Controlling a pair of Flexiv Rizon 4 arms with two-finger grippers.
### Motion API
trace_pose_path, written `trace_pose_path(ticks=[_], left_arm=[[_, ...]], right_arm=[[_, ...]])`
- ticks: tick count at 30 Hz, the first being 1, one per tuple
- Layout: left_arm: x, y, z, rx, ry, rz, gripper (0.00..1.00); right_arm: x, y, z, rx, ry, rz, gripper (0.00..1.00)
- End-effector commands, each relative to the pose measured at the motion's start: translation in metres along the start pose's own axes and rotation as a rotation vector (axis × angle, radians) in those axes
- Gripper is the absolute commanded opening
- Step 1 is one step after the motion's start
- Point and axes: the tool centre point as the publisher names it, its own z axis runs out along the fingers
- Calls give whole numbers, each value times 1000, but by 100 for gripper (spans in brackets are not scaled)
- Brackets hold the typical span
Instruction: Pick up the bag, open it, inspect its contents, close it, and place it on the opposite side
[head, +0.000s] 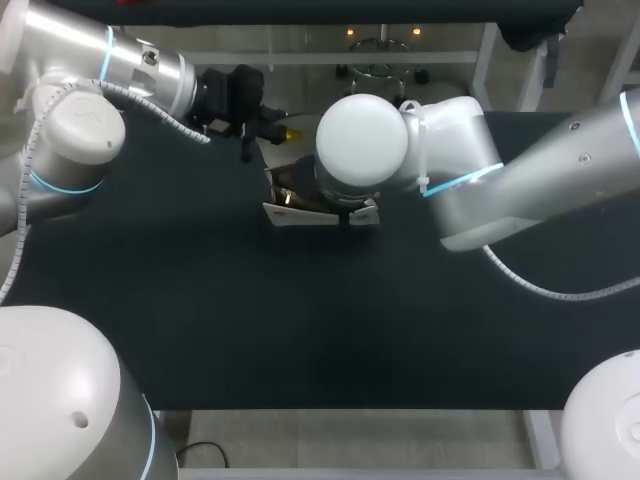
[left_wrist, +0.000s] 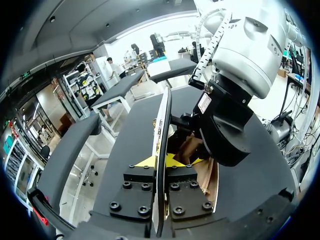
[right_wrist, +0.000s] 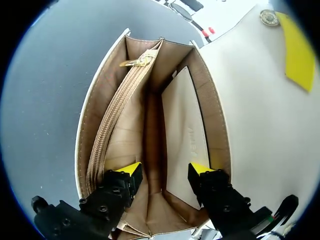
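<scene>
Right wrist view: right gripper (right_wrist: 165, 172) spread wide over the open bag (right_wrist: 182, 130), holding nothing; left gripper (left_wrist: 160, 161) clamped tight on the upright flap (left_wrist: 163, 120).

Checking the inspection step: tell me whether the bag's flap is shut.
No: the flap stands upright, clamped in the left hand, and the bag gapes open.

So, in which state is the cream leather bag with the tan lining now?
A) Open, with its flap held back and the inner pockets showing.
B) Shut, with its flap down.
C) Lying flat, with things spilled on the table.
A: the cream leather bag is open below the right gripper, its flap is held back by the left gripper, and the zipped middle pocket shows.
</scene>
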Motion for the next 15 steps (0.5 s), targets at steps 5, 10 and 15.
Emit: trace_pose_path(ticks=[5,10,15], left_arm=[[0,0,2,-1,-1,1,0],[0,1,4,-4,4,1,0],[1,2,7,-8,12,-1,0]], right_arm=[[-2,1,-1,1,-2,0,100],[-4,2,-2,0,-10,5,100],[-13,2,-9,-7,-41,20,89]])
